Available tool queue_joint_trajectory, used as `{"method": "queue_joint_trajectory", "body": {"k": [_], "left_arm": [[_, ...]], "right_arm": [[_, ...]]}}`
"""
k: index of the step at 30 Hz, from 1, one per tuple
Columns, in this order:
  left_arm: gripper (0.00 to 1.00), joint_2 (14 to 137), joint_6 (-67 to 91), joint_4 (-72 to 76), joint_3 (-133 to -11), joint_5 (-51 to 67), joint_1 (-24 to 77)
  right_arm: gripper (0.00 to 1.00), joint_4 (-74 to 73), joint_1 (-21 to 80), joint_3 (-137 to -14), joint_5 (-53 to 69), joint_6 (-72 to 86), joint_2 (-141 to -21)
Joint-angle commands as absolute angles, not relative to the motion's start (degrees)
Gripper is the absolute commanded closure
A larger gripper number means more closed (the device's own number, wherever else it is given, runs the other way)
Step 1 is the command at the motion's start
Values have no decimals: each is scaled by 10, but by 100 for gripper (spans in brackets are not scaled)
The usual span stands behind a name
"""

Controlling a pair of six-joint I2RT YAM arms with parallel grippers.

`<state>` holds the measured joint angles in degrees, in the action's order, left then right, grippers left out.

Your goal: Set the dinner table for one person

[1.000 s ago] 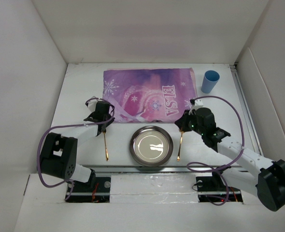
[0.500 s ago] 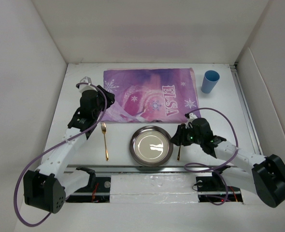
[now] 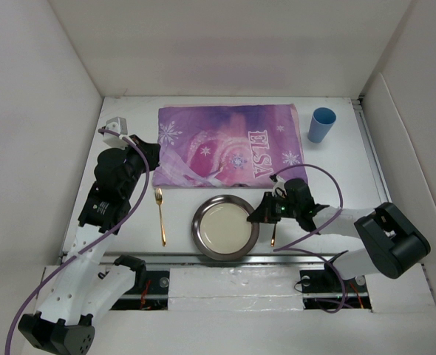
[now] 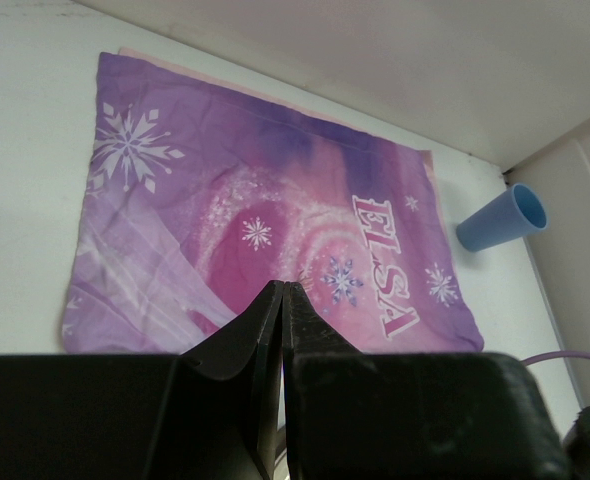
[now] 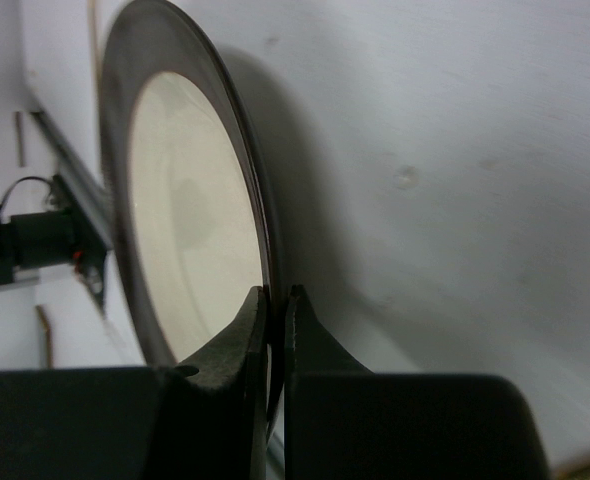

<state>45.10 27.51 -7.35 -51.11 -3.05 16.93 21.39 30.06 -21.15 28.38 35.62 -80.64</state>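
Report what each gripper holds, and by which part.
Right gripper pinches the plate by its right rim. Left gripper is shut on nothing.

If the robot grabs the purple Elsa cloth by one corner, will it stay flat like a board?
Probably not. The cloth looks thin and shows soft creases toward its near left corner, so it would likely droop and fold when lifted. It is probably light for how wide it spreads. If pushed from an edge, it may bunch up rather than slide in one piece.
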Motion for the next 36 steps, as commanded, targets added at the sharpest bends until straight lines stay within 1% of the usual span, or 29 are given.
{"method": "queue_joint_trajectory", "body": {"k": [1, 3, 4, 7, 10, 12, 13, 15, 16, 18, 20, 21, 24, 25, 26, 27, 28, 32, 36], "left_arm": [[100, 447, 230, -82, -512, -29, 172], [100, 442, 220, -83, -518, -29, 172], [99, 441, 208, -83, -520, -28, 172], [94, 435, 196, -85, -531, -29, 172], [92, 426, 198, -66, -508, -26, 172], [91, 421, 201, -56, -499, -20, 172], [91, 419, 200, -57, -498, -20, 172], [90, 410, 200, -52, -489, -20, 172], [88, 407, 200, -49, -484, -19, 172], [86, 398, 198, -50, -482, -18, 172], [82, 393, 195, -52, -482, -20, 172], [80, 392, 194, -53, -482, -18, 172], [76, 394, 192, -49, -482, -5, 172], [75, 398, 191, -49, -483, -5, 172], [75, 399, 191, -49, -483, -6, 172], [75, 400, 191, -50, -483, -7, 172], [74, 402, 191, -49, -483, -6, 172], [74, 411, 190, -49, -483, -6, 172], [74, 419, 189, -49, -487, -9, 172]], "right_arm": [[100, 212, 315, -219, 280, 323, -797], [100, 187, 315, -226, 286, 324, -762], [100, 152, 315, -232, 288, 323, -717], [100, 91, 320, -282, 282, 325, -646], [100, 105, 306, -346, 296, 337, -645], [100, 128, 294, -387, 326, 344, -686], [100, 134, 281, -433, 334, 342, -704], [100, 148, 272, -480, 327, 343, -764], [100, 155, 258, -523, 332, 345, -784], [100, 177, 243, -563, 334, 353, -848], [100, 195, 220, -622, 328, 363, -892], [100, 197, 213, -644, 315, 366, -937], [100, 184, 193, -739, 304, 374, -1014], [100, 179, 186, -783, 313, 387, -1081], [100, 179, 185, -783, 313, 387, -1082], [100, 193, 178, -815, 334, 407, -1101], [100, 204, 173, -829, 339, 419, -1131], [100, 228, 160, -881, 367, 457, -1185], [100, 250, 155, -908, 394, 486, -1218]]}}
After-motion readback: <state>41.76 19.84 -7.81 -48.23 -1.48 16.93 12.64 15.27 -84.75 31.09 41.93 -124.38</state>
